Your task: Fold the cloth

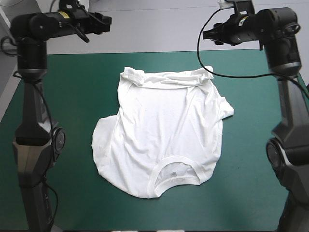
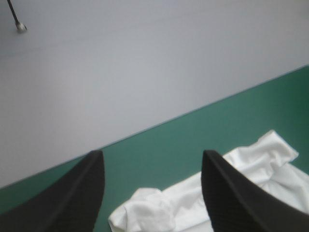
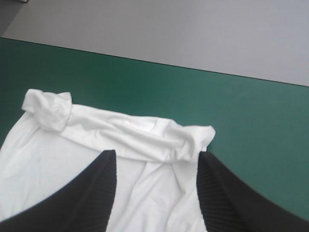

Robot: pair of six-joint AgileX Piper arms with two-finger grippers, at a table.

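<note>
T-shirt (image 1: 161, 140) spread on the tabletop (image 1: 251, 183).
Left hand (image 2: 153, 152) and right hand (image 3: 157, 153) hang partly open, empty, past the T-shirt's rolled far edge.

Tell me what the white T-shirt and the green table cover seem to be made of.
T-shirt: thin, soft knit, probably cotton jersey; matte, finely wrinkled, far edge rolled up, ribbed collar. Teal-green cover: smooth, matte, lying flat without creases; perhaps a mat or coated sheet, hard to tell.

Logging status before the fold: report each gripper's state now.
Left gripper: open, holding nothing.
Right gripper: open, holding nothing; T-shirt lies ahead of it.
</note>
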